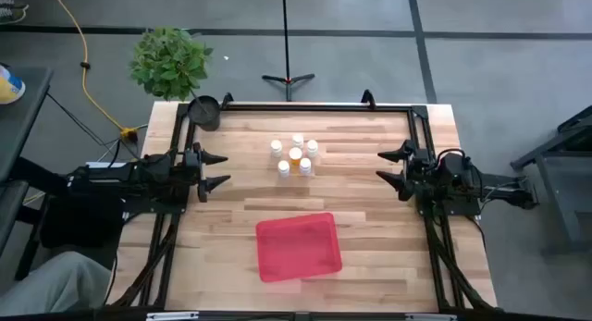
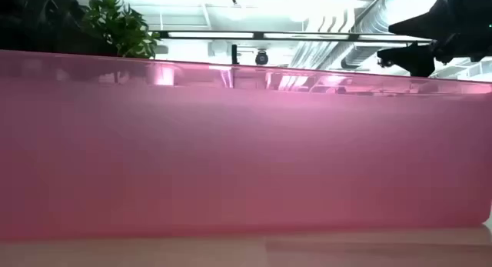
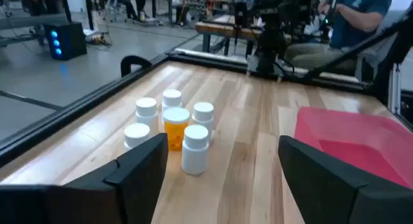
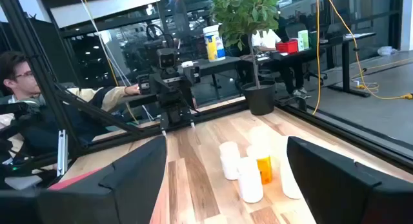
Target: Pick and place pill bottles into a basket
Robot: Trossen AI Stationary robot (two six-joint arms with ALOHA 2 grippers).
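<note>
Several pill bottles (image 1: 296, 155) with white caps stand upright in a tight cluster on the wooden table, one amber-orange bottle (image 3: 175, 128) among them; they also show in the right wrist view (image 4: 250, 171). The red basket (image 1: 298, 247) rests flat on the table nearer the front edge, and its wall (image 2: 246, 144) fills the low view. My left gripper (image 1: 218, 171) waits open at the table's left side, my right gripper (image 1: 392, 166) open at its right side, both pointing toward the bottles and well away from them.
A small round black pot (image 1: 204, 111) stands at the table's far left corner, with a leafy plant (image 1: 170, 61) growing in it. A black frame (image 1: 296, 106) runs along the table's far edge and sides. People sit beyond the table in both wrist views.
</note>
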